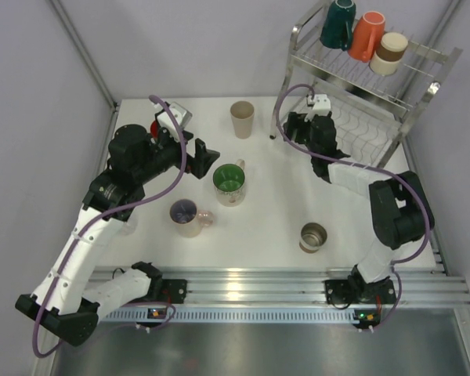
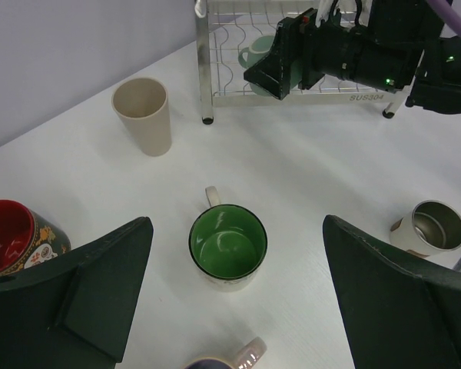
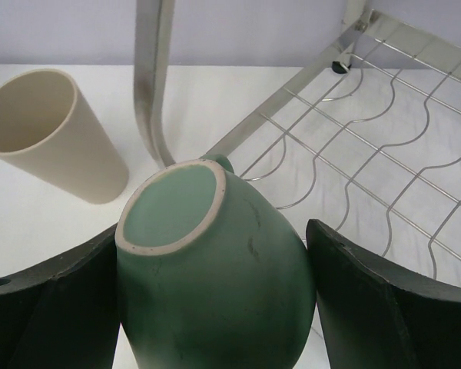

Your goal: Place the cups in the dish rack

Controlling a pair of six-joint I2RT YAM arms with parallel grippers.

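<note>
Cup count, all views: 9 seen.

- Upper tier of the dish rack (image 1: 435,88): 3 cups in a row, mouths down or tipped: dark teal cup (image 1: 338,23), orange cup (image 1: 366,35), white-and-brown cup (image 1: 390,52).
- Lower tier: 1 cup, the mint cup (image 3: 215,284), at the front-left corner next to the rack post. It is inverted and its unglazed foot ring faces the wrist camera. I cannot tell whether it touches the wavy wires.
- Tabletop (image 1: 274,204): 5 cups, all upright and apart from one another.
  - beige tumbler (image 1: 242,119), near the rack's left post
  - green-lined mug (image 1: 229,182), centre
  - pinkish mug (image 1: 188,218), just nearer the arm bases than the green-lined mug
  - steel cup (image 1: 312,236), on the right, toward the near edge
  - red cup (image 2: 8,234), patterned outside, by the left arm and mostly hidden from above

Arms: 2.

- Right pincer (image 1: 296,127): reaches into the lower tier and is clamped on the mint cup, one finger pressing each side of its body.
- Left pincer (image 1: 206,159): fingers spread wide and holding nothing. It hangs over the tabletop, and in its wrist view the green-lined mug sits centred between the two fingers, below them and untouched.
</note>
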